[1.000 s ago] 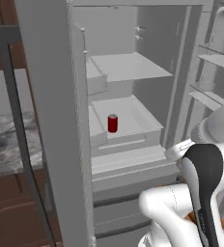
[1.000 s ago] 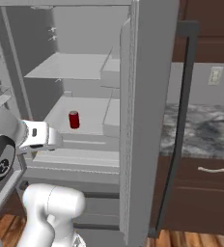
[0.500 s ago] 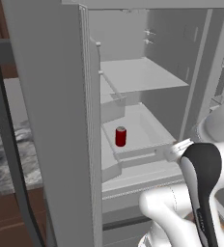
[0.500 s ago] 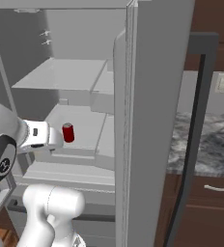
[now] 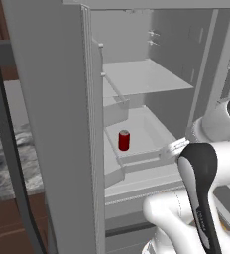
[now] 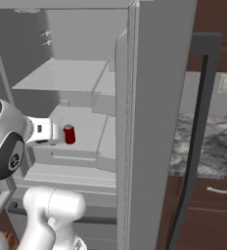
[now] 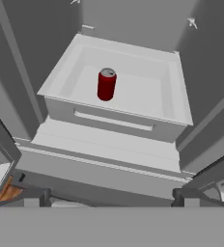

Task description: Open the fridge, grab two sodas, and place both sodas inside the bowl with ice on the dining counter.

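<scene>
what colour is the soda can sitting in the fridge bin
The soda can is red with a grey top, clearest in the hand view.

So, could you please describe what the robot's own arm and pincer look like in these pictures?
The arm is glossy white, built of rounded tubular segments, with a dark charcoal band along one link and dark round joint caps. The pincer has two small dark grey, blocky fingertips. No cables are discernible, but there are small markings on the band and a joint cap.

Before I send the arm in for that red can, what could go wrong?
1. The red can stands upright in a walled bin; a low approach may hit the bin's front wall.
2. The open fingers could tip the can if they arrive off-centre.
3. The open fridge door stands close beside the arm, which may clip it.
</scene>
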